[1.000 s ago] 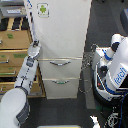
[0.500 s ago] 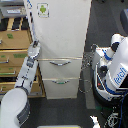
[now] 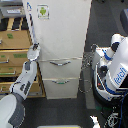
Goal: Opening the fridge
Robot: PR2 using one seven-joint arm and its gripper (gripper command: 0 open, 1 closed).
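One arm is at work here, and you have its white-and-grey pincer (image 3: 33,50) up against the left edge of the tall cream refrigerator (image 3: 62,40), just above the seam where the large upper door meets the top drawer. Compared with half a second and a full second ago, the arm has shifted a little: the forearm has turned and moved down and to the left in the view, and the pincer and the door's edge sit slightly lower. That tells you the arm is moving, starting to pull the door open.

The fridge stands in the middle of the view, flanked on the exterior view's left by the tan wooden drawer cabinet (image 3: 12,55) and on the right by a white-and-blue robot body (image 3: 116,70). The small green sticker (image 3: 43,11) sits near the door's top left corner, and the two curved silver handles (image 3: 61,63) on the lower drawers are untouched.

You cannot tell from this view whether the pincer is wide or closed on the door's lip; it is too small and blurred.

The door looks close to shut, though a thin bluish line (image 3: 31,22) runs up its left edge, which may be a narrow gap. In my judgement the opening has barely begun, and your next move needs a firm hold on that edge as you keep pulling outward.
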